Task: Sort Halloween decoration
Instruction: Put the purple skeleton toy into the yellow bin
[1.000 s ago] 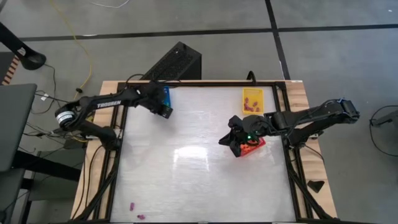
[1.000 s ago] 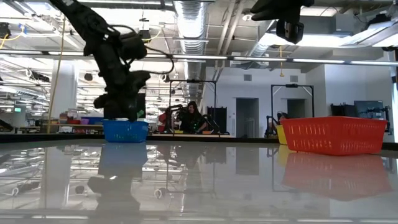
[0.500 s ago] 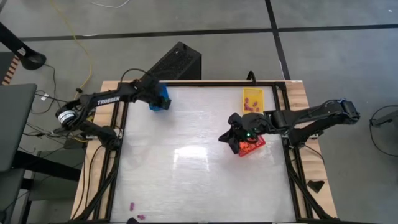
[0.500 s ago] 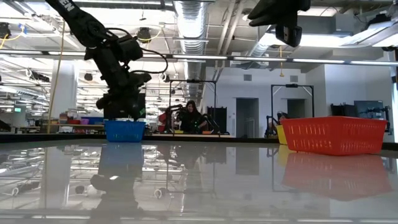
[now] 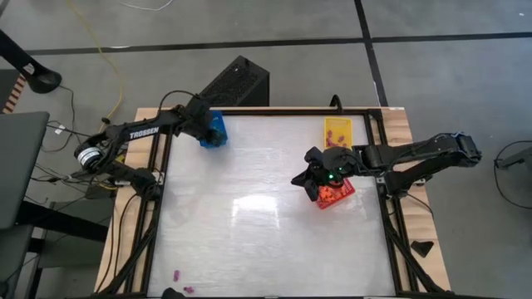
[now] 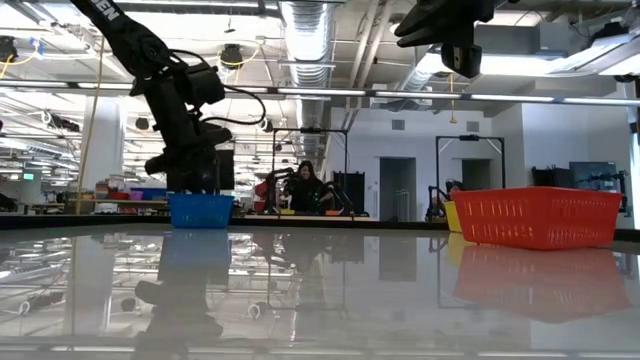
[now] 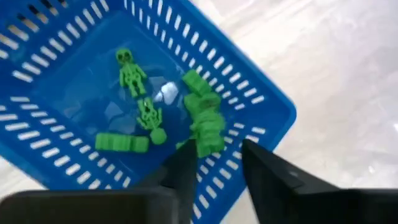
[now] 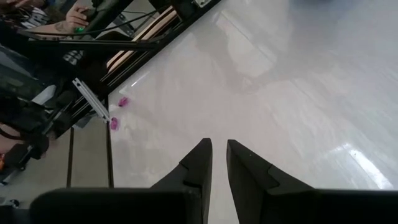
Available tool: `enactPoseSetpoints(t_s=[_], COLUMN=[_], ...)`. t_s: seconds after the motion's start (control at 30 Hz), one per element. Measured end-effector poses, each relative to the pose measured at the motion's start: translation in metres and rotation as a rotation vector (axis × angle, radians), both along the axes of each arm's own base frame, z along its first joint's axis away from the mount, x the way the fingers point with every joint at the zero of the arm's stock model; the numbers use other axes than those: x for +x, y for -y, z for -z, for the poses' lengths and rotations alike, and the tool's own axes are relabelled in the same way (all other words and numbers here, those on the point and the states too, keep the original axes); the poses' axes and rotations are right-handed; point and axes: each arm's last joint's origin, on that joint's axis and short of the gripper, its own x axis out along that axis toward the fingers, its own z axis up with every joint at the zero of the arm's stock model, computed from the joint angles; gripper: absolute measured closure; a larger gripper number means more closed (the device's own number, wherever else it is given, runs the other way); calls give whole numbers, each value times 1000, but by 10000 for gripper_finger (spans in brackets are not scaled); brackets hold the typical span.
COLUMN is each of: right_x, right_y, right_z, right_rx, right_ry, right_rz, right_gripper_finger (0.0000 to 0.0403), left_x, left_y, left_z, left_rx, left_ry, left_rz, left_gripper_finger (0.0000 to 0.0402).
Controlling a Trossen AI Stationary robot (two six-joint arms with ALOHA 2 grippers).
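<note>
Green skeleton pieces (image 7: 199, 118) are lying inside the blue basket (image 7: 261, 102); we are hovering the left pincer (image 7: 214, 163) above it, fingers apart and empty. We should lift straight clear. Beside the red basket (image 5: 339, 195), the right pincer (image 8: 214, 160) is idling, nearly closed, empty.

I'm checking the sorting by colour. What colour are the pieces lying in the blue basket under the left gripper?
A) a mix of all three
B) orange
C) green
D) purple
C: the left wrist view shows only green pieces, among them a small skeleton figure, inside the blue basket, with the left gripper above its rim.
</note>
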Motion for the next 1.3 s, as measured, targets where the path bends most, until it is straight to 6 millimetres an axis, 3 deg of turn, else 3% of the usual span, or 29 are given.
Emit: enactPoseSetpoints(t_s=[0.17,0.27,0.37,0.53,0.67,0.83,0.93,1.1,1.3], right_x=[0,0,0,1,6,18,25,31,26], right_y=[0,-1,-1,0,4,8,7,-6,-22], right_z=[0,0,0,1,7,21,29,41,37], right_rx=[1,0,-18,-94,-151,-169,-144,-106,-90], right_ry=[3,4,4,0,-27,-83,-111,-151,-142], right_rz=[-1,-2,-12,-17,-11,-9,-51,-123,-146], right_gripper_finger=[321,321,321,321,321,321,321,321,321], left_x=[-6,-13,-26,-73,-114,-141,-133,-88,-51], left_y=[7,18,48,122,172,194,197,207,243], left_z=[-2,-20,-52,-91,-100,-101,-101,-94,-72], left_rx=[-52,-57,-63,-103,-266,-489,-597,-717,-751], left_ry=[-29,41,155,247,363,452,392,171,-142], left_rz=[-9,52,142,162,142,123,159,327,430], left_gripper_finger=[215,192,188,187,187,187,187,187,187])
